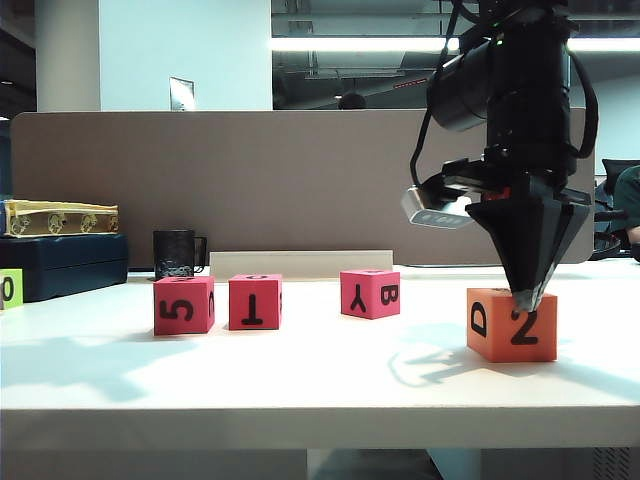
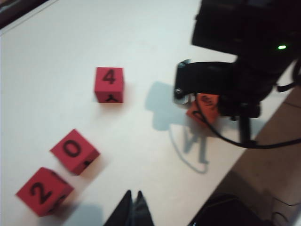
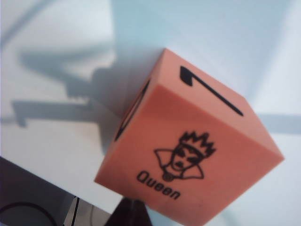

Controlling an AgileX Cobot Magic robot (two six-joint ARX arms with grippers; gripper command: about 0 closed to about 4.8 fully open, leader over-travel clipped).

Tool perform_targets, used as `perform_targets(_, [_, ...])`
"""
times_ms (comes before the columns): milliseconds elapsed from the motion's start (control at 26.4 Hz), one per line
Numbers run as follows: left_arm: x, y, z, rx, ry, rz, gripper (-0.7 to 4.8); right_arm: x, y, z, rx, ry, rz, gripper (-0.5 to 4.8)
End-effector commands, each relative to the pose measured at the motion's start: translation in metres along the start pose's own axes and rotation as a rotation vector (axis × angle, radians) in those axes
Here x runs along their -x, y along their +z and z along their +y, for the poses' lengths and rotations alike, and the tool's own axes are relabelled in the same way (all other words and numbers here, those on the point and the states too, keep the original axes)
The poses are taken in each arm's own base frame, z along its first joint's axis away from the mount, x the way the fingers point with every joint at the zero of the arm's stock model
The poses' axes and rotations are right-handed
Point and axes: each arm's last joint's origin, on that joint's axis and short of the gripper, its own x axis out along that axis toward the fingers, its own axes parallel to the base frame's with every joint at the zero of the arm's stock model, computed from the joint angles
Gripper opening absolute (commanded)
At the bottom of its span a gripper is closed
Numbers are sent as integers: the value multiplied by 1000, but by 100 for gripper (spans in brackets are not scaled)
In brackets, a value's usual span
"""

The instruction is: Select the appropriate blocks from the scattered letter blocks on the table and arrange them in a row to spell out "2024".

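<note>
Here, the scene was laid out as follows.

Right gripper (image 1: 527,297): it was seen at the right of the exterior view, pointing down, its fingers pressed together with nothing between them; the tip was set at the top front edge of the orange block (image 1: 511,324), apparently touching it.

Orange block: it was seen resting on the table (image 1: 320,385) near the front edge, with "2" and "D" on the faces turned to the exterior camera. In the right wrist view it was found just beyond the closed fingertips (image 3: 132,213), with a "Queen" drawing on one face.

Left gripper (image 2: 132,207): it was seen only in the left wrist view, its dark fingers drawn together to a point and gripping nothing, held above bare table near the "0" and "2" blocks without contact.

Pink-red blocks: three were seen in a loose row to the left of the orange block and well apart from it. Their tops were read from the left wrist view as "2" (image 2: 43,191), "0" (image 2: 74,151) and "4" (image 2: 109,84). The "4" block was placed nearest the orange one.

Background: a grey-brown partition (image 1: 250,180) was seen behind the table, with a black mug (image 1: 176,254) before it and a lime-green cube (image 1: 10,289) at the far left.
</note>
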Motion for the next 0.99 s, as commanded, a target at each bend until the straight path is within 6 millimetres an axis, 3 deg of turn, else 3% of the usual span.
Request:
perform_targets(38, [-6, 1, -3, 15, -50, -60, -6, 0, 3, 0, 2, -6, -32, -9])
perform_targets(303, [-32, -8, -15, -26, -45, -101, -6, 0, 3, 0, 2, -7, -35, -9])
perform_targets(531, [-43, -20, -58, -126, 34, -158, -6, 0, 4, -1, 3, -23, -41, -9])
perform_targets(720, [-45, -31, -78, -159, 76, -164, -6, 1, 6, -2, 4, -38, -57, -9])
perform_targets(986, [-61, -64, -112, -231, 168, -94, -6, 1, 8, -2, 4, -52, -73, -9])
